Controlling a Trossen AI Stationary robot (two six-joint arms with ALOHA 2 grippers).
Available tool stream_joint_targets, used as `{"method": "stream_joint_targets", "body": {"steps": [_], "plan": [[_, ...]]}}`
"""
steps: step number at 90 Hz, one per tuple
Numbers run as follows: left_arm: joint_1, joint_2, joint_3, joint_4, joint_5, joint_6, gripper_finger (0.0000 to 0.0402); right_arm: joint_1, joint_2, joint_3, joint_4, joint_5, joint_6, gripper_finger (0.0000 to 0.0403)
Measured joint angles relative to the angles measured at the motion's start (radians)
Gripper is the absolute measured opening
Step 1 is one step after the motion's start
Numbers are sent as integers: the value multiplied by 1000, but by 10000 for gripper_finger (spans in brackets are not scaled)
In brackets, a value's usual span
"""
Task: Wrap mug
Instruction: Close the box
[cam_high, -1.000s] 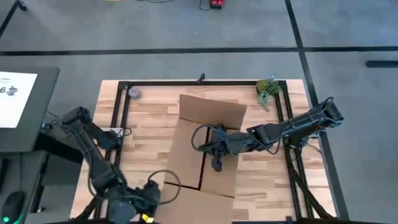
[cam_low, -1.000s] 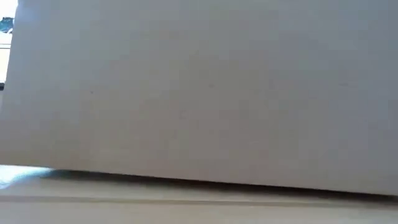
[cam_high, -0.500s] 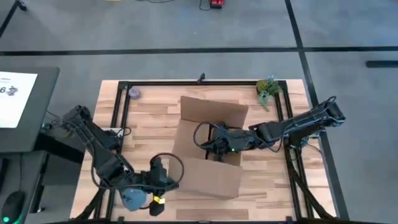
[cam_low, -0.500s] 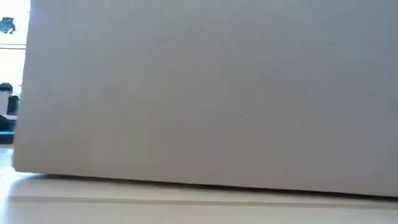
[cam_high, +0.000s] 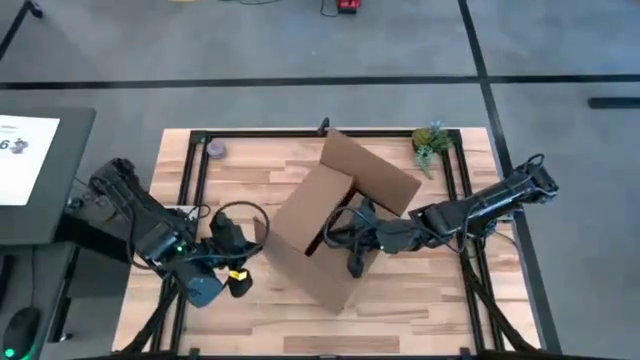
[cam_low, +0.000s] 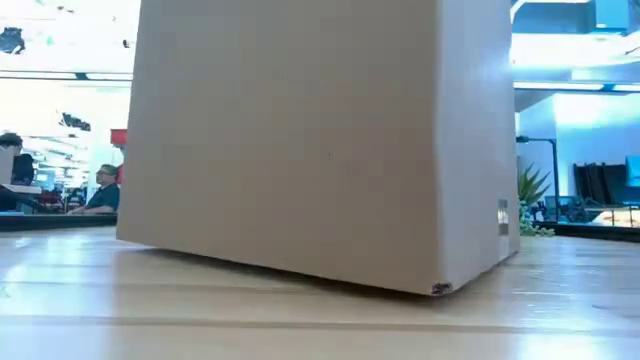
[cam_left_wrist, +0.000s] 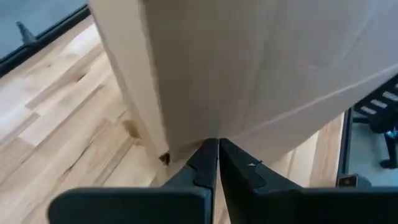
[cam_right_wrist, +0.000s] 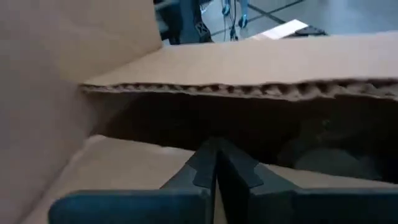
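Right now everything turns on where the cardboard box (cam_high: 335, 235) stands between my two arms. It sits near the middle of the counter (cam_high: 250, 175), turned at an angle so its long axis runs from the near left to the far right, with one flap (cam_high: 372, 172) raised toward the far side. The mug itself I cannot make out in any view; the task names it, yet only a dim rounded shape shows deep under the flap in the right wrist view, too dark to call.

My right gripper (cam_high: 352, 262) is the nearer one — it reaches in from the right side and sits at the box's open mouth, jaws pressed together and empty, tips just under the corrugated flap edge (cam_right_wrist: 249, 89). My left gripper (cam_high: 240, 280) rests on the left, just beside the box's lower corner, jaws also closed on nothing and pointing at its side wall (cam_left_wrist: 261, 68).

So, as I judge it, the right arm is placed for the opening — the left could brace from outside.
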Motion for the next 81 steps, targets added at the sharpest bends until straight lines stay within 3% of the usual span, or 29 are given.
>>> {"method": "stream_joint_targets", "body": {"steps": [23, 39, 63, 81], "plan": [[107, -17, 0, 123, 7, 80, 0, 5, 11, 1, -5, 5, 24, 0], [178, -18, -27, 125, 41, 78, 0, 20, 1, 24, -27, 80, 26, 0], [221, -17, -56, 120, 106, 82, 0, 58, -17, 215, -228, 170, 14, 0], [226, -17, -57, 149, 108, 115, 0, 95, -18, 465, -506, 331, 18, 0]]}}
